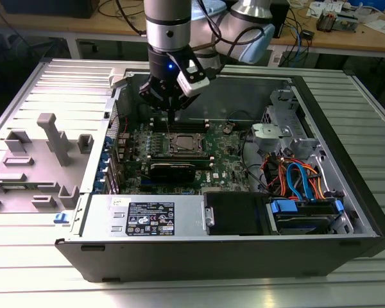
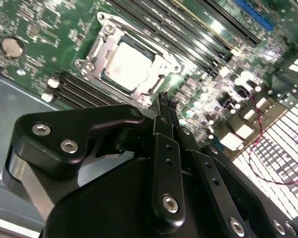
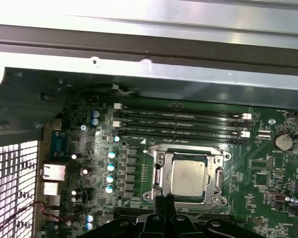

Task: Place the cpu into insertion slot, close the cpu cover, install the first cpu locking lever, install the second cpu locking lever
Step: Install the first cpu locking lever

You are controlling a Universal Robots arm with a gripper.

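One black two-fingered gripper [image 2: 166, 98] is seen with its thin fingers pressed together and nothing clamped between them. The tips are held by one edge of the socket, and contact cannot be judged. One small, flat, square, silver-grey metal cpu [image 3: 188, 176] is seated in the one square, silver-rimmed insertion slot [image 3: 185, 148]. One thin, silver, windowed cpu cover [image 3: 160, 173] is laid flat around it. One round silver coin cell [image 3: 282, 141] is counted on the green circuit board [image 3: 268, 173]. The board is housed in one open black computer case [image 1: 244, 256], set on a ribbed grey metal table [image 1: 192, 295]. Wooden workbenches [image 1: 366, 38] strewn with cables are seen behind.
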